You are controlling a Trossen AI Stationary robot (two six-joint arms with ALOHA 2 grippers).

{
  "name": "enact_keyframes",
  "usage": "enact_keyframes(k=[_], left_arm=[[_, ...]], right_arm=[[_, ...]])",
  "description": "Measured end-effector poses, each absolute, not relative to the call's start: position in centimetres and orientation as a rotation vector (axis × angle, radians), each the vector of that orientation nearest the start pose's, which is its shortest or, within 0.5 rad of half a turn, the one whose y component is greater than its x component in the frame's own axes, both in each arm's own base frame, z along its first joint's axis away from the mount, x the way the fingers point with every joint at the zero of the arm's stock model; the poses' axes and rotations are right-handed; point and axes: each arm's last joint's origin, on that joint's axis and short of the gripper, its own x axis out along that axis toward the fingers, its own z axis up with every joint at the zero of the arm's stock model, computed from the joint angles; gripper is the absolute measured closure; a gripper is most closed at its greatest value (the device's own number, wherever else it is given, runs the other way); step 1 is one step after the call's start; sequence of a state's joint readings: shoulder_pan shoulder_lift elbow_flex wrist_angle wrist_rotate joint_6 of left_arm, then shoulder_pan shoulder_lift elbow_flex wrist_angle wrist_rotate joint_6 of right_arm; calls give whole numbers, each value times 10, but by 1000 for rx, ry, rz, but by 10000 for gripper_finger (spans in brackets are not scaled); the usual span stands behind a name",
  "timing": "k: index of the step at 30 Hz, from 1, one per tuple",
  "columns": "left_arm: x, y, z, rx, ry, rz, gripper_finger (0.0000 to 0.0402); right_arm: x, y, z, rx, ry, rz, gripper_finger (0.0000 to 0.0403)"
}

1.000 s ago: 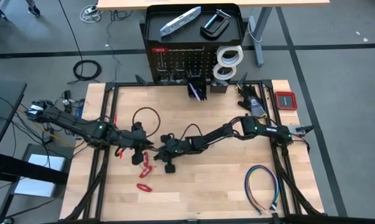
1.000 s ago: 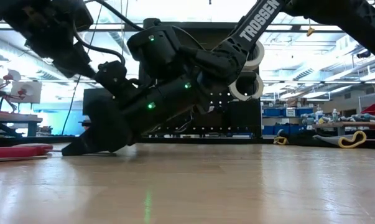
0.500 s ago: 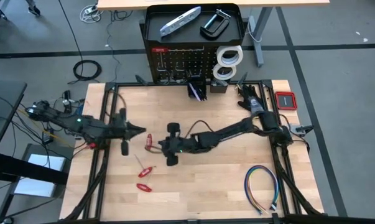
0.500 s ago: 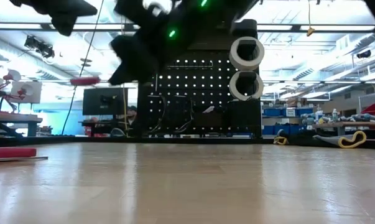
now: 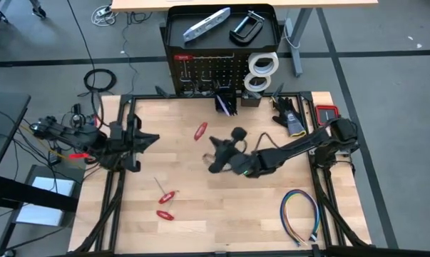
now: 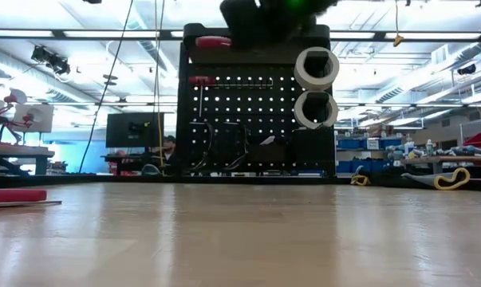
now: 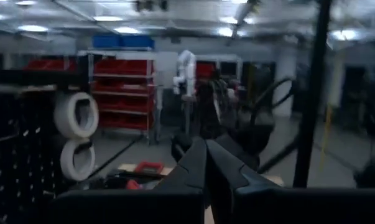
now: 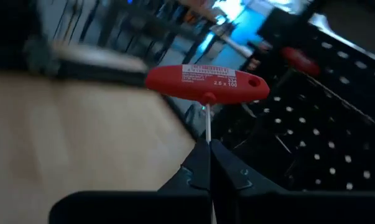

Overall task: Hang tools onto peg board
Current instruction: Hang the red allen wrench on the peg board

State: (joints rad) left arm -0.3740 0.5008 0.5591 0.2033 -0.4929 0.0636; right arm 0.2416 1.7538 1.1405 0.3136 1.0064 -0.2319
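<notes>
Wooden table: right gripper pinching red-handled hex key shaft

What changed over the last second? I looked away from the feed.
The right gripper, shut on a red-handled T-key, rose from mid-table toward the peg board. The left gripper, which met it there, shut empty and withdrew to the table's left edge. The two red tools on the wood, tape rolls and wire loop stayed put.

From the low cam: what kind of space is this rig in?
Most likely a robotics lab or workshop. The room is a large open hall with strip ceiling lights, work benches at the sides, and shelving with red storage bins in the left wrist view. A tool peg board stands at the table's far edge.
</notes>
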Motion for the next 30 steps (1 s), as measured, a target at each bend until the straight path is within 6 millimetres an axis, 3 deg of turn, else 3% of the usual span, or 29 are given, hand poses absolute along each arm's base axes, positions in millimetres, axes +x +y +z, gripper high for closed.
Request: enact_keyframes(k=[3, 8, 10, 15, 21, 26, 30], left_arm=[[125, -32, 326, -152, -224, 190, 392], [146, -38, 311, -174, -121, 304, 390], [152, -39, 306, -176, -86, 320, 385], [157, -35, 301, -223, -60, 344, 360], [161, -25, 293, -421, -23, 354, 302], [171, -20, 287, -545, 46, 187, 265], [183, -17, 277, -600, 104, 193, 252]], right_arm=[[373, 54, 235, -361, 260, -769, 396], [380, 43, 227, -383, 172, -751, 396], [384, 47, 220, -439, 186, -724, 396], [383, 62, 226, -511, 179, -686, 396], [380, 78, 226, -681, 223, -629, 396], [382, 80, 225, -670, 191, -533, 396], [383, 81, 224, -621, 161, -477, 396]])
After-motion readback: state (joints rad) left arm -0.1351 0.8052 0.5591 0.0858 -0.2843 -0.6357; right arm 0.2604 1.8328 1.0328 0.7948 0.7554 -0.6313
